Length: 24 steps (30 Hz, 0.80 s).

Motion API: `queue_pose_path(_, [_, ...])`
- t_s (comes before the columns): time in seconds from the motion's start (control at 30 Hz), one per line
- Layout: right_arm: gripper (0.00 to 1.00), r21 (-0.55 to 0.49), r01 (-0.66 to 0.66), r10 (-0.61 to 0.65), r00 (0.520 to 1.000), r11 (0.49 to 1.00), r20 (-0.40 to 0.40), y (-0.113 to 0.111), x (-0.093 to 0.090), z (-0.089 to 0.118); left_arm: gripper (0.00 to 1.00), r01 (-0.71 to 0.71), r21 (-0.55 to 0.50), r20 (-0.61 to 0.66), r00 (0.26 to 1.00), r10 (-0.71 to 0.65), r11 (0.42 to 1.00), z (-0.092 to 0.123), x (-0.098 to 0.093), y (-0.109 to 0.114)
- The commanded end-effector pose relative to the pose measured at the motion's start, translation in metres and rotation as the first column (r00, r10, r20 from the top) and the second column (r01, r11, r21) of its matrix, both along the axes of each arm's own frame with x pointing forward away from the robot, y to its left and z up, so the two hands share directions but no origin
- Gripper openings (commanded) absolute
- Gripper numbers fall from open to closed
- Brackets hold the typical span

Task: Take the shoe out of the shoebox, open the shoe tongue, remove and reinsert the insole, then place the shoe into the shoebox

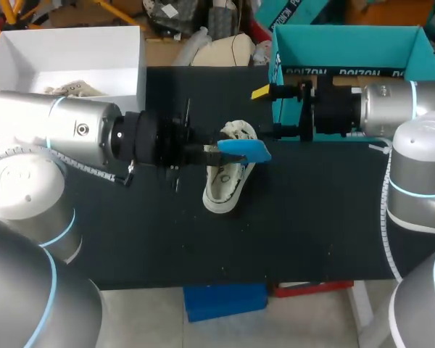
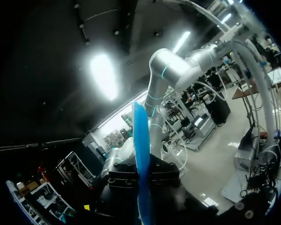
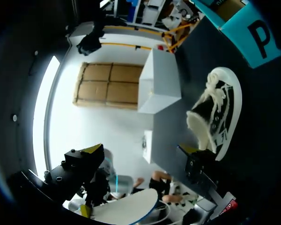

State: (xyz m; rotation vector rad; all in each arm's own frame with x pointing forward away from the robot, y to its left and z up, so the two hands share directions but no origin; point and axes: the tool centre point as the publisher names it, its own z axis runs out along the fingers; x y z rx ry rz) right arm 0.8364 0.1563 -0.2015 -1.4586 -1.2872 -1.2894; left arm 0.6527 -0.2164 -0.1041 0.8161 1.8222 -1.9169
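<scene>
- Head view: the left gripper (image 1: 214,153) comes in from the left to the middle of the table (image 1: 312,217). Its fingers are pinched on one end of a blue insole (image 1: 245,150).
- The insole sticks out flat over the laced end of the shoe (image 1: 225,185).
- The shoe is black with a white sole and lies on the black table, outside the teal shoebox (image 1: 348,45). The shoebox stands open at the far right edge.
- The right gripper (image 1: 264,112) hangs just beyond the shoe, in front of the shoebox. Its fingers are spread wide and hold nothing.
- A white box (image 1: 72,51) stands at the far left corner.
- Left wrist view: the insole (image 2: 141,159) shows edge-on as a thin blue strip running straight out from the gripper. My right arm (image 2: 173,70) rises behind it. The fingers themselves are too dark to make out here.
- Right wrist view: the two yellow tips stand far apart with nothing between them. The shoe (image 3: 218,112) lies on the table ahead of one finger, with its laces showing. The shoebox (image 3: 253,35) is beyond it and the white box (image 3: 159,79) is off to the side.
</scene>
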Motion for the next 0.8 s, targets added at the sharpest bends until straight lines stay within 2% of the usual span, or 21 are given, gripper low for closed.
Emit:
queue_pose_path(0.03, [1.00, -0.001, 0.004, -0.004, 1.000, 1.000, 0.000, 0.002, 0.000, -0.001, 0.00, -0.044, 0.035, 0.211, 0.977, 0.035, 0.998, -0.031, -0.003, 0.006])
queue_pose_path(0.07, [1.00, -0.001, 0.004, -0.004, 1.000, 1.000, 0.000, 0.002, 0.000, -0.001, 0.00, -0.042, 0.060, 0.222, 0.975, 0.028, 0.997, -0.038, -0.001, 0.006])
queue_pose_path(0.7, [1.00, -0.001, 0.004, -0.004, 1.000, 1.000, 0.000, 0.002, 0.000, -0.001, 0.00, -0.042, 0.060, 0.222, 0.975, 0.028, 0.997, -0.038, -0.001, 0.006])
queue_pose_path(0.77, [1.00, -0.001, 0.004, -0.004, 1.000, 1.000, 0.000, 0.002, 0.000, -0.001, 0.00, -0.063, -0.018, 0.360, 0.931, 0.065, 0.998, -0.038, -0.010, 0.008])
queue_pose_path(0.8, [1.00, -0.001, 0.004, -0.004, 1.000, 1.000, 0.000, 0.002, 0.000, -0.001, 0.00, -0.076, -0.043, 0.386, 0.918, 0.087, 0.996, -0.041, -0.011, 0.009])
